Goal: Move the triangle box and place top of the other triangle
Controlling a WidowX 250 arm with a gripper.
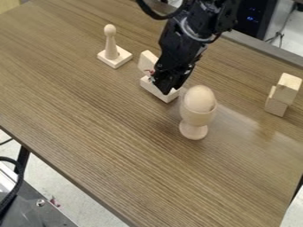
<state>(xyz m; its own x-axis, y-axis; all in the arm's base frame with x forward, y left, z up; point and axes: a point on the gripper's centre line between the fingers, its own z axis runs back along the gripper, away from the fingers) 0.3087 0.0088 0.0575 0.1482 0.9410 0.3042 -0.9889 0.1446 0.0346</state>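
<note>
Gripper (pixel 165 88) is down at the low block (pixel 155 91), prob. lining up a grasp; we can't tell if it's clenched or released. Tall block (pixel 147 62) is just beyond; we'd guess our triangle's one of these, mid-table (pixel 89 146). Cup (pixel 195 116) keeps egg (pixel 200 98) upright. Nr far edge, block pair (pixel 287 90) is prob. the other triangle, i.e. target. No labels we can read.
</note>
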